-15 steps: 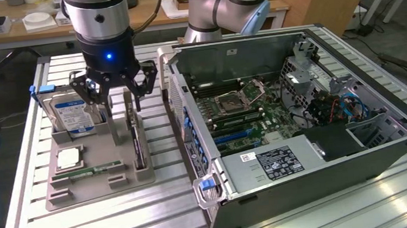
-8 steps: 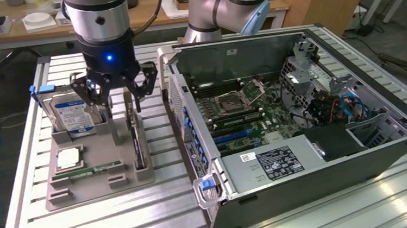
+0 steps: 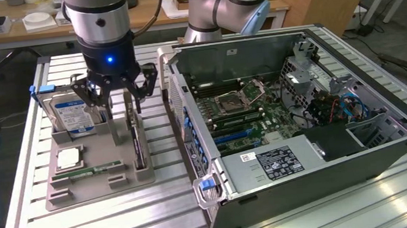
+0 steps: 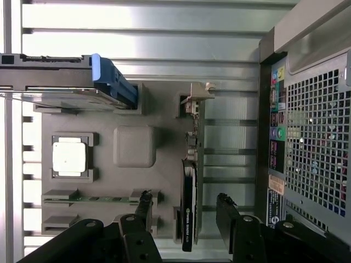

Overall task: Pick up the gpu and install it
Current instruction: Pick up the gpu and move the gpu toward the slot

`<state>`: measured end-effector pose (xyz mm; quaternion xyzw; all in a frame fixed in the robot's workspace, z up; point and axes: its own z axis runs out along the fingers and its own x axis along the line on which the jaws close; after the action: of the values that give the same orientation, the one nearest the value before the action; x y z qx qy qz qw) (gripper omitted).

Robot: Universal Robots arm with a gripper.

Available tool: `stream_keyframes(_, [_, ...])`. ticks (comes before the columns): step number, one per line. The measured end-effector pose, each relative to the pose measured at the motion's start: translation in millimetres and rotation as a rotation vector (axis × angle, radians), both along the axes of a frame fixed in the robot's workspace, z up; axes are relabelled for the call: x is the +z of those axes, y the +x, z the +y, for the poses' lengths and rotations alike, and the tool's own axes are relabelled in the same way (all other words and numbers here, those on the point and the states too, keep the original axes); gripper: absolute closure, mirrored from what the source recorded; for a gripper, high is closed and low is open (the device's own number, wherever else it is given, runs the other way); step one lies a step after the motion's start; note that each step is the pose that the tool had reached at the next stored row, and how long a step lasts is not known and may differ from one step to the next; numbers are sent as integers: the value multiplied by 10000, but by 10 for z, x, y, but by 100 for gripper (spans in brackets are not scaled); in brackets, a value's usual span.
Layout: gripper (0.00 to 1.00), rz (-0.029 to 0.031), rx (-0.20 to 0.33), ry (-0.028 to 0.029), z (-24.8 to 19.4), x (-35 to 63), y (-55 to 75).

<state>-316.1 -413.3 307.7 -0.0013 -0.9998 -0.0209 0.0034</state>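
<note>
Early stage: gripper (image 3: 117,101) spread wide, holding nothing, poised over the gpu (image 3: 137,138) standing on edge in the gray tray (image 3: 94,155) at the exterior view's left-centre, with grasp and install into the computer case (image 3: 269,207) not yet done.

On the table (image 3: 125,223), taking 12 o'clock as away from the exterior camera, the parts tray (image 3: 93,147) lies just beside the open computer case (image 3: 311,190), at its 9 o'clock. From the tray's middle, the hard drive (image 3: 73,116) stands on edge at 11 o'clock, the processor (image 3: 69,157) lies at 9 o'clock, the memory stick (image 3: 95,170) at 6 o'clock, and the gpu (image 3: 139,149) stands on edge along the 3 o'clock side. The gripper (image 3: 119,107) hangs over the tray's 3 o'clock side, a finger on each side of the gpu, seemingly clear of it.
</note>
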Motion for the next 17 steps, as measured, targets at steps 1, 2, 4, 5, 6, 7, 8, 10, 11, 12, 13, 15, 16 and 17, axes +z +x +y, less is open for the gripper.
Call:
stream_keyframes(1, [41, 1, 0, 0, 0, -3, 0])
stream_keyframes(2, [41, 1, 0, 0, 0, -7, 0])
stream_keyframes(4, [41, 0, 0, 0, -1, -15, 0])
stream_keyframes(5, [41, 0, 0, 0, -1, -18, 0])
stream_keyframes(6, [41, 0, 0, 0, -1, -21, 0])
stream_keyframes(7, [41, 0, -1, 0, -1, -25, 0])
stream_keyframes(8, [41, 1, 0, 0, -1, -29, 0])
stream_keyframes(10, [41, 0, 0, 0, -1, -36, 0])
stream_keyframes(11, [41, 0, 0, 0, -2, -40, 0])
stream_keyframes(12, [41, 0, 0, 0, -2, -43, 0])
stream_keyframes(13, [41, 0, 0, 0, -2, -47, 0])
stream_keyframes(15, [41, 0, 0, 0, -2, -54, 0])
stream_keyframes(16, [41, 0, 0, 0, -3, -58, 0])
stream_keyframes(17, [41, 0, 0, 0, -3, -62, 0])
